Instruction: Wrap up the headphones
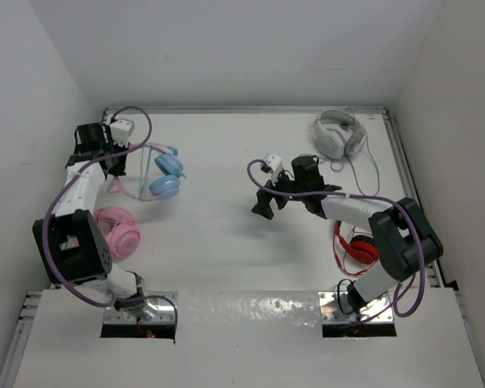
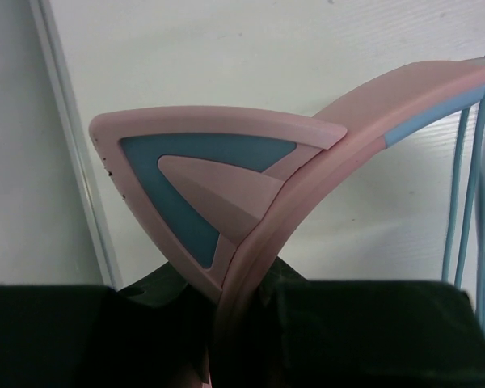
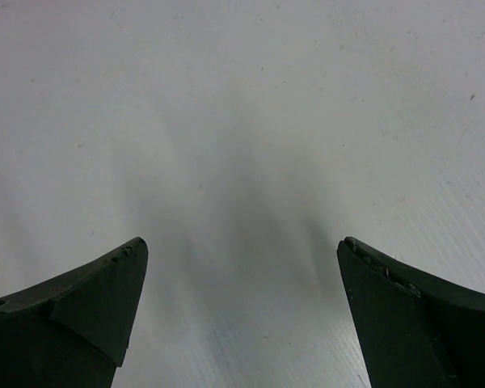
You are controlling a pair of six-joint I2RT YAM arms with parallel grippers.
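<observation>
The headphones are held up over the back left of the table, with two round light-blue ear cups and a thin pink headband. My left gripper is shut on that headband; the pink band runs down between the two dark fingers. A pink and blue cat ear stands just above the grip. Thin pale-blue cable strands hang at the right edge of the left wrist view. My right gripper hovers over the middle of the table, wide open, with only bare white tabletop between its fingers.
An all-pink pair lies beside the left arm. A white pair sits at the back right, its cable trailing toward the right arm. A red pair lies under the right arm. White walls close in the table on three sides.
</observation>
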